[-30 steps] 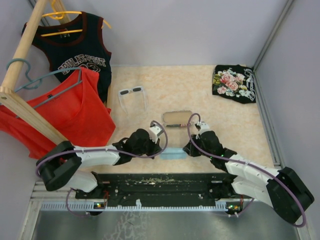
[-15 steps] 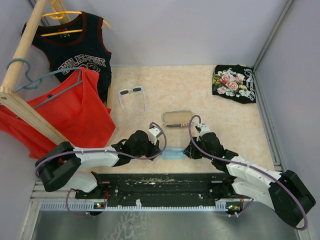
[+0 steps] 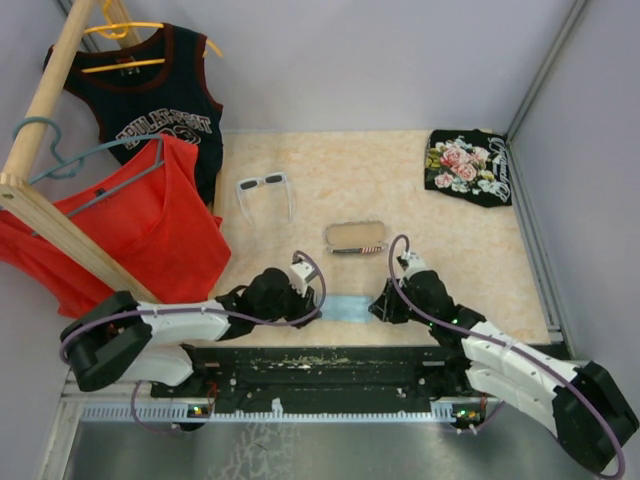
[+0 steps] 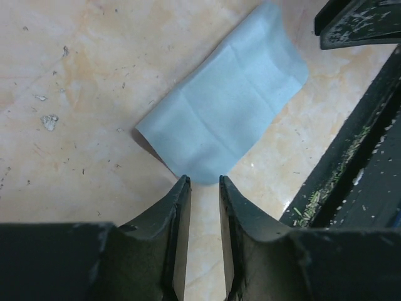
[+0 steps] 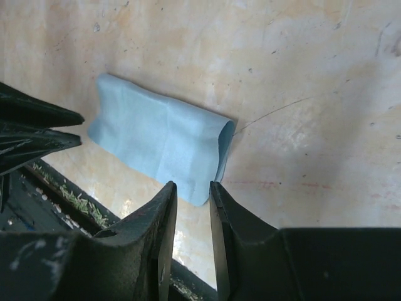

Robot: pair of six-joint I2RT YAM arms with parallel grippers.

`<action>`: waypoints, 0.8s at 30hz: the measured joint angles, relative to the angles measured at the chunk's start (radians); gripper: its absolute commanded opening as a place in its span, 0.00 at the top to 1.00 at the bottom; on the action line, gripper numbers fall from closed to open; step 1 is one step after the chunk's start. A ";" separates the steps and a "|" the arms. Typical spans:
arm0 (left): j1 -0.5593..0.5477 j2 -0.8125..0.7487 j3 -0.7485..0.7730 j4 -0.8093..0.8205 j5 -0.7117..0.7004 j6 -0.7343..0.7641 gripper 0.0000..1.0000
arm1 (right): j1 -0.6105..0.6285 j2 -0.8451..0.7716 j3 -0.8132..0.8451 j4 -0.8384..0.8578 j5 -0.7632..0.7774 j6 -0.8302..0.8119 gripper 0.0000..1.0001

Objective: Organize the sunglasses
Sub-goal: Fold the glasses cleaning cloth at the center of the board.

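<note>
The sunglasses [image 3: 265,185] lie unfolded at the far left of the table [image 3: 460,260], just beside the hanging red top [image 3: 140,225], bare surface to their right. Near the front edge, the left gripper [image 4: 200,182] sits low, jaws slightly apart on nothing, tips at the left end of the blue cloth [image 4: 225,116]. The right gripper [image 5: 193,185] faces it at the cloth's right end, jaws narrowly apart, bare table beyond.

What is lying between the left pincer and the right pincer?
A folded light-blue cloth lies between the left pincer and the right pincer; the top view shows it.
</note>
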 measured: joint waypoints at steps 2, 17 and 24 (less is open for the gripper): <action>-0.001 -0.047 -0.010 -0.006 0.001 -0.007 0.60 | 0.000 -0.032 0.000 -0.026 0.022 0.007 0.67; 0.106 -0.119 0.000 -0.087 -0.108 -0.181 0.40 | 0.000 0.122 0.077 -0.069 0.146 0.070 0.63; 0.117 -0.046 0.005 -0.056 -0.055 -0.216 0.43 | 0.000 0.228 0.093 0.032 0.117 0.082 0.63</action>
